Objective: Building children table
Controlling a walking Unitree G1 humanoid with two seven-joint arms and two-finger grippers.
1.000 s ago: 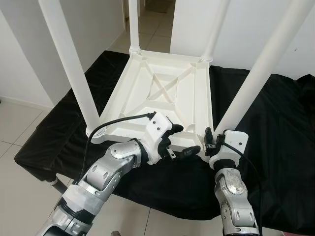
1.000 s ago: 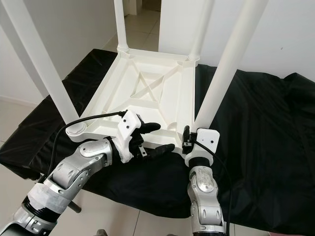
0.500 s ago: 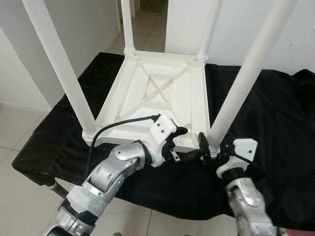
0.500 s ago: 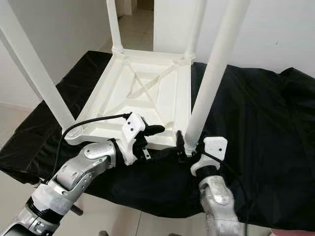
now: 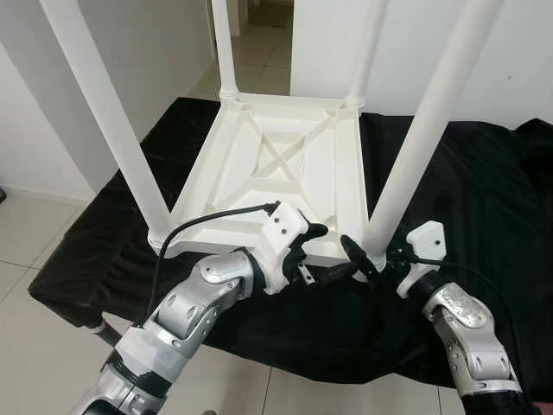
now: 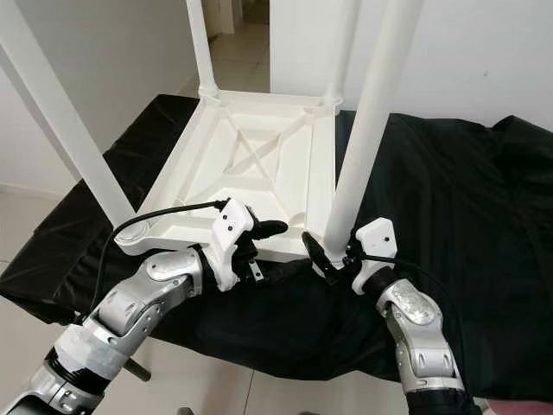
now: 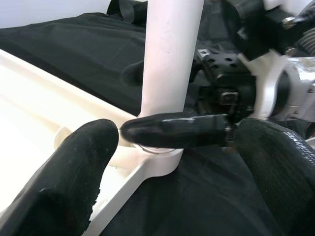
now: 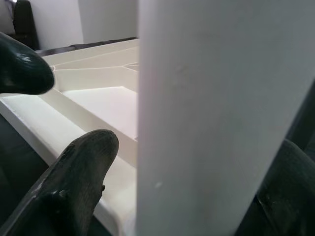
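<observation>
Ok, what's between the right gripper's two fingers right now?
The near-right table leg, at its base by the tabletop's corner socket. The right gripper straddles it, shown in the right wrist and right eye views.

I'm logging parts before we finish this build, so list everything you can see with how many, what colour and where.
table top: one, white, upside down on the black cloth, ribbed underside up.
table legs: four, white, standing up from the corners of the table top.
black cloth: one, black, spread over the surface under the table top.
floor: light tiles, to the robot's left and beyond the doorway.
walls: white, behind the table.
left hand: one, black fingers, open at the table top's near edge.
right hand: one, black fingers either side of the base of the near right leg.
</observation>
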